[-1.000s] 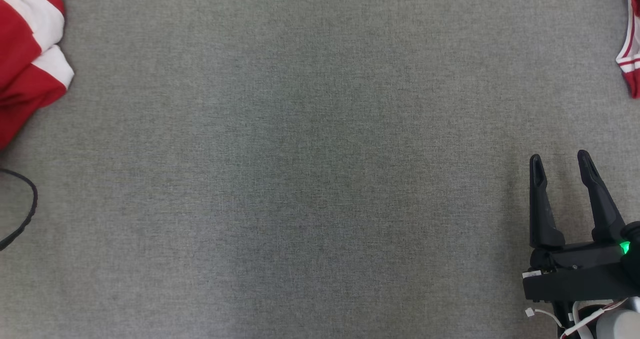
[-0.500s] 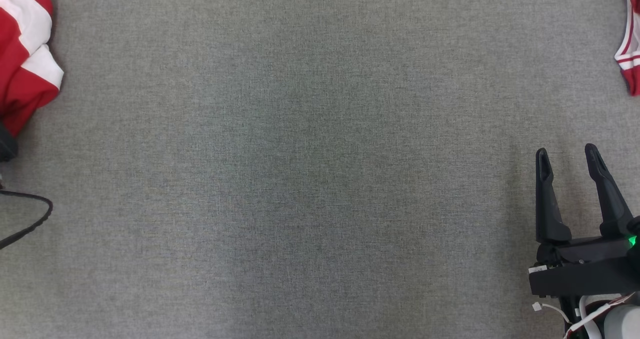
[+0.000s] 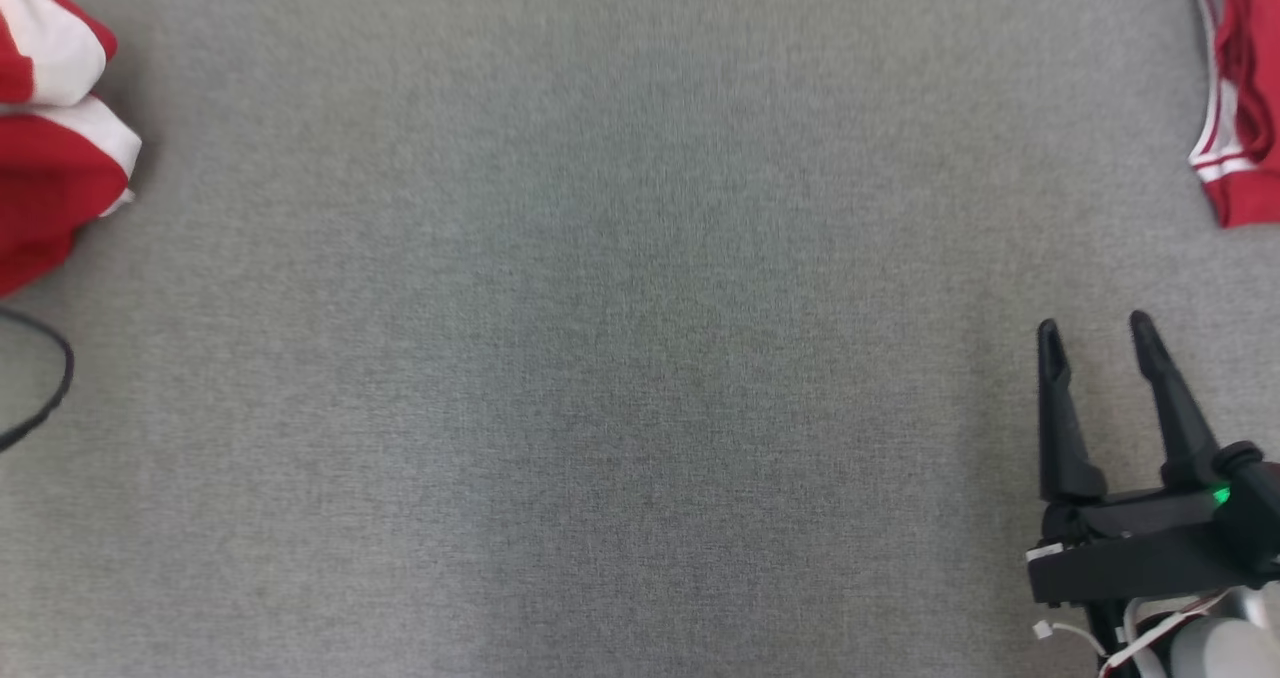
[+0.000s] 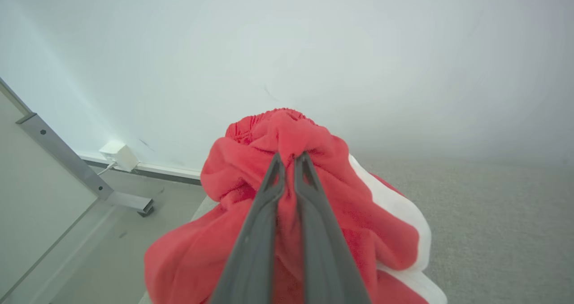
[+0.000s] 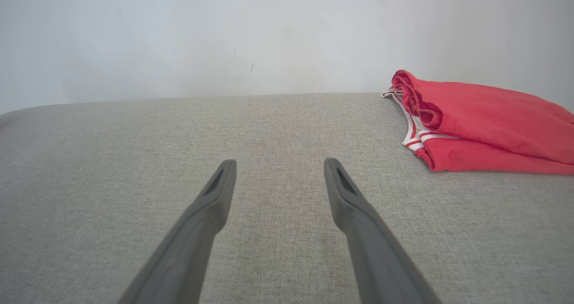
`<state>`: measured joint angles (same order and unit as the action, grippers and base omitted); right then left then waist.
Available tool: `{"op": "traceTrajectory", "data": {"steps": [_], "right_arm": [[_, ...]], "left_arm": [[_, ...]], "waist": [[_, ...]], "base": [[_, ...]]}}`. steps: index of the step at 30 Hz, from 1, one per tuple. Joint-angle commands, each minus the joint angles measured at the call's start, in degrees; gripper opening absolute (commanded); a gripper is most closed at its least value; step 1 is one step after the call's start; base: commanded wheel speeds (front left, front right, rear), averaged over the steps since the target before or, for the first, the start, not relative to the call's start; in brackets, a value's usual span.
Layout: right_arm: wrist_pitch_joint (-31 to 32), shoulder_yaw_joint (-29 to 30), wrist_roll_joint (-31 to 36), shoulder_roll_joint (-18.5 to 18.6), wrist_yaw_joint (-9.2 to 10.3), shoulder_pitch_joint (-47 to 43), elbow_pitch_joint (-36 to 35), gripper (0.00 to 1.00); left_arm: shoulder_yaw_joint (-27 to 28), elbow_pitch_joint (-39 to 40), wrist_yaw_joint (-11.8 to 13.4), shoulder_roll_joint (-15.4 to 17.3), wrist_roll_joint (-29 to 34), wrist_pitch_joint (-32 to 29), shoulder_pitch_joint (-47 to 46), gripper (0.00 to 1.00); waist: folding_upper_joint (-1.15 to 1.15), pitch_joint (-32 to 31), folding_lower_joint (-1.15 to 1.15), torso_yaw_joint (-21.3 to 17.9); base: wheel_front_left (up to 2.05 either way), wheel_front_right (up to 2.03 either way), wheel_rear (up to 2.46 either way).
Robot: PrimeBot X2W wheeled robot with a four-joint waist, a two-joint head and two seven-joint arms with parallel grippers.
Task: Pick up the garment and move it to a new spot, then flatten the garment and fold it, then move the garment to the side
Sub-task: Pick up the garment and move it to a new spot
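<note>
Grey woven cloth covers the broad surface (image 3: 620, 358), which takes up nearly all of the head view and runs back to a plain white wall (image 5: 179, 35) in both wrist views.

At the upper left edge of the head view lies the garment (image 3: 50, 183), red with white bands and bunched into a heap, partly cut off by the frame. In the left wrist view the same garment (image 4: 358, 214) is gathered around the left gripper (image 4: 289, 158), whose jaws are pressed almost together with a fold of red fabric pinched between their tips. The surface's edge and a stretch of floor show to the left of it. Whether the heap is clear of the surface cannot be told.

A folded red garment (image 3: 1240, 88) with thin white trim sits at the upper right corner of the head view. It lies flat on the surface at the right of the right wrist view (image 5: 489, 124).

The right gripper (image 3: 1092, 330) is at the lower right of the head view, its jaws spread wide with nothing between them. In its own wrist view (image 5: 278, 169) they point across bare cloth, well apart from the folded garment.

A grey metal frame bar (image 4: 67, 156) slants across the left of the left wrist view, with a small white box (image 4: 119, 155) at the foot of the wall beside it. A black cable (image 3: 55, 398) loops in at the left edge of the head view, below the garment. A green light (image 3: 1221, 497) glows on the right gripper's body.
</note>
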<state>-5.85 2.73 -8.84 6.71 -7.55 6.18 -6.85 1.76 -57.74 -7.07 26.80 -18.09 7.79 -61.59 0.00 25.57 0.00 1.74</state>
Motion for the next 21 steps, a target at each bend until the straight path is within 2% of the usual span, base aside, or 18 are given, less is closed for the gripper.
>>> {"op": "traceTrajectory", "data": {"steps": [1,9,21], "right_arm": [[-0.77,-0.44,-0.55,-0.46,0.15,0.01,1.05,1.00],[-3.52,-1.68,-2.04,-1.99,0.15,-0.71,5.72,1.00],[-7.20,-3.16,-4.24,-3.53,0.15,-1.77,11.81,1.00]], "left_arm": [[-0.81,1.57,-0.10,0.05,0.46,1.61,-1.36,0.00],[-5.98,12.34,-0.36,-2.07,1.31,2.68,-4.23,0.00],[-15.72,36.29,-0.32,-8.29,-1.22,-7.12,0.28,0.00]], "waist": [[0.00,-3.50,0.00,0.45],[0.00,-9.05,0.00,-1.68],[0.00,-14.10,0.00,-10.78]], "base": [[0.00,0.00,0.00],[0.00,0.00,0.00],[0.00,0.00,0.00]]}}
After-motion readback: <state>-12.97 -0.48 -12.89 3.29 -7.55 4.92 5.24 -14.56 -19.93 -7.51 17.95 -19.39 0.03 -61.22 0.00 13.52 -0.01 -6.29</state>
